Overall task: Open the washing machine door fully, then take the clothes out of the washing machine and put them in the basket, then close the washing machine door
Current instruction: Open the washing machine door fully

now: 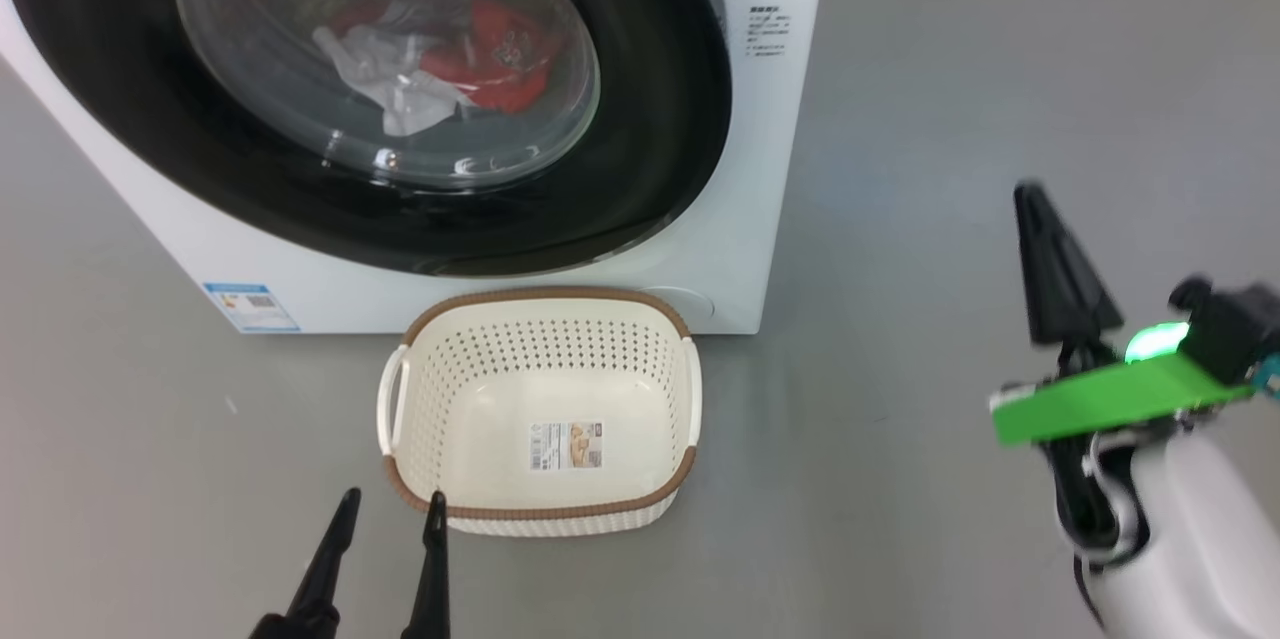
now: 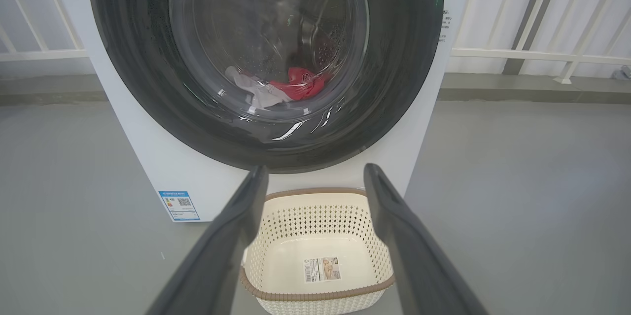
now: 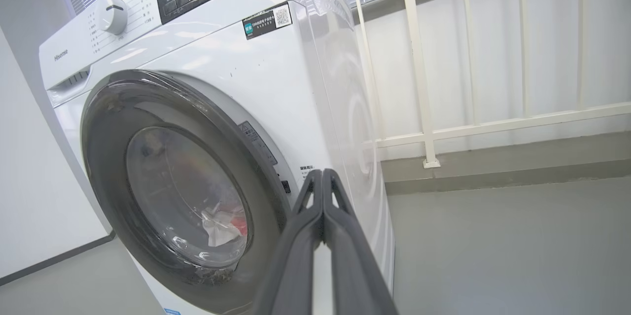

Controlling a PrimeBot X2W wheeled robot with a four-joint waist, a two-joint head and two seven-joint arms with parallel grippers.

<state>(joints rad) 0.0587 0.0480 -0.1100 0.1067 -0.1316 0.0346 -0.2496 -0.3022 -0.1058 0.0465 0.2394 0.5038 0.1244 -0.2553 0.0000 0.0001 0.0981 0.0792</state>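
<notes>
While the washing machine door sits closed against the front of the white washing machine, the clothes, a red garment and a crumpled white piece, lie low in the drum behind the bulging glass. On the grey floor directly before the machine stands the basket, holding nothing but the paper label on its bottom, its far rim close under the door's black ring. The left gripper hangs at the basket's near left corner with its two dark fingers spread wide and nothing between them; whether the inner fingertip touches the brown rim cannot be told. In the left wrist view the basket appears between those parted fingers, the door above it. The right gripper, fingers pressed flat together and gripping nothing, is raised over bare floor off the machine's right side, well apart from door and basket. Its wrist view shows the joined fingers aimed at the cabinet's right front edge, just beside the door's rim.
</notes>
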